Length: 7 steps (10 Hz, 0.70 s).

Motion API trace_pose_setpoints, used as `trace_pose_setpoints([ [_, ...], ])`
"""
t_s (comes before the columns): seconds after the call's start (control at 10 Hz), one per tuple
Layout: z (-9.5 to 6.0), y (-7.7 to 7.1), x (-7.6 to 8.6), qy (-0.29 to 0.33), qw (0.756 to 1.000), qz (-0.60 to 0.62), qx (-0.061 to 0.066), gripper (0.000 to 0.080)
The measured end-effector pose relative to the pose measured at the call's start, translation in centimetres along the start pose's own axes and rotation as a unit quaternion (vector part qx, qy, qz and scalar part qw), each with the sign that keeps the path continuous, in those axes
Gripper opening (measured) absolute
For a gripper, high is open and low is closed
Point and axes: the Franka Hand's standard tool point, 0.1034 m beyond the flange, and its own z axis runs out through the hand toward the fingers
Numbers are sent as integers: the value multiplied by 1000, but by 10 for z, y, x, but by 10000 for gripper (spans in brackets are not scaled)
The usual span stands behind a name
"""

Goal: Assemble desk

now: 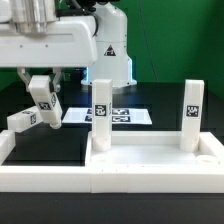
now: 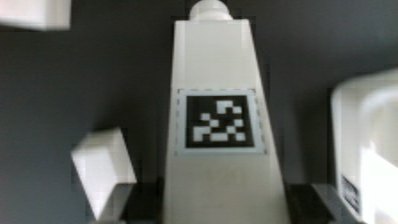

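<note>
So the arm [image 1: 60,42] comes across the top of the exterior view toward that view's left, its big white link lying roughly level, and the end of it bends down from there. The pincer [image 1: 40,90] hangs pointing downward with a bit of a lean. Jaws are partway closed and clamped on a white desk leg [image 1: 46,106], which sticks out below them on a slant. Wrist view has that leg running straight out between the jaws.
</note>
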Motion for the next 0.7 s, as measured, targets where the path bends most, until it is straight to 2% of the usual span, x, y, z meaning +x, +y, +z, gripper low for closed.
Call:
trace_pose_setpoints([
  [0.1, -8, -3, 13, 46, 999, -7, -12, 289],
  [0.2, -4, 0, 8, 59, 998, -8, -18, 289],
  [0.4, -4, -2, 9, 55, 998, -10, -15, 289],
  [0.7, -21, -35, 38, 71, 997, -37, -7, 289],
])
